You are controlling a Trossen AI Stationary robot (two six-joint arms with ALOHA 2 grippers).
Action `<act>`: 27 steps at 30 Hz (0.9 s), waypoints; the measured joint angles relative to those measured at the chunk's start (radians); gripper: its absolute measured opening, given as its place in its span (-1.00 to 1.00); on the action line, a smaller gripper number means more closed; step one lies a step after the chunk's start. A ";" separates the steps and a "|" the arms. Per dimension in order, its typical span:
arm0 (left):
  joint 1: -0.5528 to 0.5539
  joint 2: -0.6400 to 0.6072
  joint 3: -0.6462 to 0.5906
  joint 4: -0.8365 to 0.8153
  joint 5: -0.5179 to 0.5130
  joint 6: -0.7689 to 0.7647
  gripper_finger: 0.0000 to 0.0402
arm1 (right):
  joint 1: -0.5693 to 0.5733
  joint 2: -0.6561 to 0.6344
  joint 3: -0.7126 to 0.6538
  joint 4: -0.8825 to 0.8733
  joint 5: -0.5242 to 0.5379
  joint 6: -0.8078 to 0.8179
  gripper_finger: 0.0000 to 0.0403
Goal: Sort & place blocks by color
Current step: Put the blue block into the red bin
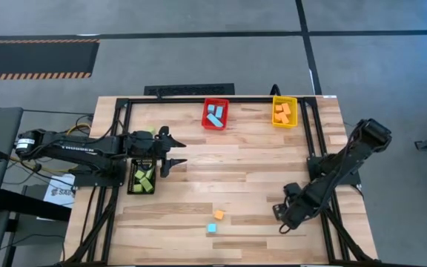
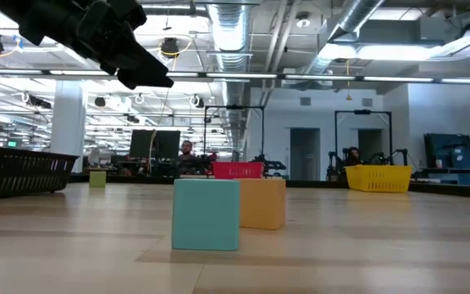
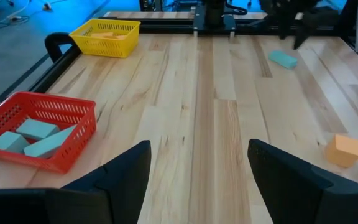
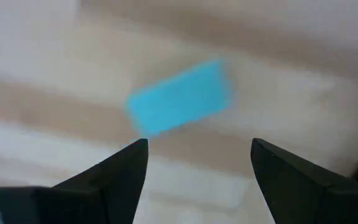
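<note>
Two loose cubes sit flat on the near middle of the table: an orange block (image 1: 219,214) (image 2: 261,202) and a light blue block (image 1: 212,228) (image 2: 206,214). A light blue bar (image 4: 179,98) (image 3: 283,59) lies flat on the table at its right side. My right gripper (image 4: 197,143) (image 1: 282,216) hangs open just above this bar, pointing down, without touching it. My left gripper (image 3: 197,146) (image 1: 175,154) is open and empty, raised beside the black bin (image 1: 141,178), which holds lime green blocks. One green block (image 2: 97,178) shows far off in the low view.
The red bin (image 1: 215,115) (image 3: 39,130) at the far edge holds light blue blocks. The yellow bin (image 1: 285,111) (image 3: 105,36) to its right holds orange blocks. A dark metal frame (image 1: 124,104) runs around the table edges. Bare wood lies across the table's middle.
</note>
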 joint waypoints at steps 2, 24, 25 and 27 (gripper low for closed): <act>0.000 0.000 0.000 0.000 0.000 0.000 0.28 | 0.014 -0.001 -0.003 -0.030 0.034 0.048 0.52; 0.000 0.000 -0.001 0.001 0.001 -0.019 0.28 | -0.017 0.004 -0.003 0.086 0.054 -1.569 0.52; 0.000 0.000 -0.001 -0.006 0.001 -0.026 0.28 | -0.017 0.004 -0.003 0.081 0.054 -1.648 0.52; 0.000 0.000 -0.001 -0.013 0.000 -0.038 0.28 | -0.018 0.004 -0.003 0.070 0.055 -1.781 0.52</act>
